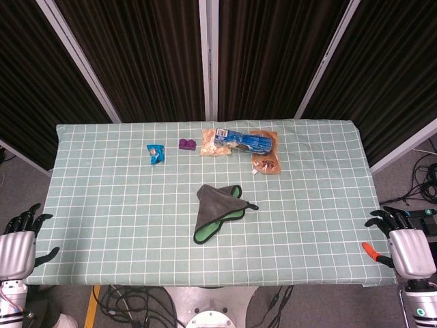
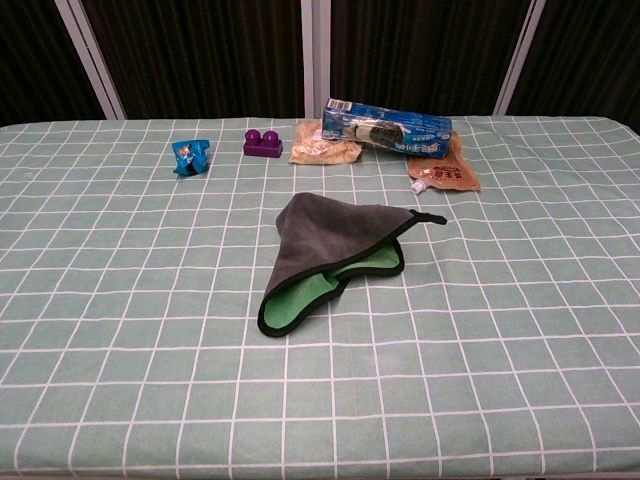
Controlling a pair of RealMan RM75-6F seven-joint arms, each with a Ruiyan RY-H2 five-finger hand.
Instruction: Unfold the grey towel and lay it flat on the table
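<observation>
The left robot hand (image 1: 17,246) hangs off the near left corner of the surface (image 1: 102,205), fingers spread, holding nothing. The right robot hand (image 1: 406,246) sits off the near right corner, fingers also apart and empty. Both are well apart from the grey towel (image 2: 335,255), which lies folded near the middle of the surface, its green underside showing. Beyond the towel lie a blue box (image 2: 388,127), snack packets, a purple block (image 2: 263,143) and a small blue wrapper (image 2: 190,156).

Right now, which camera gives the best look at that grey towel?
The chest view: the grey towel is large and close, its green underside and black edging plain. The head view shows the whole towel too, from above, only smaller, mid-table.
</observation>
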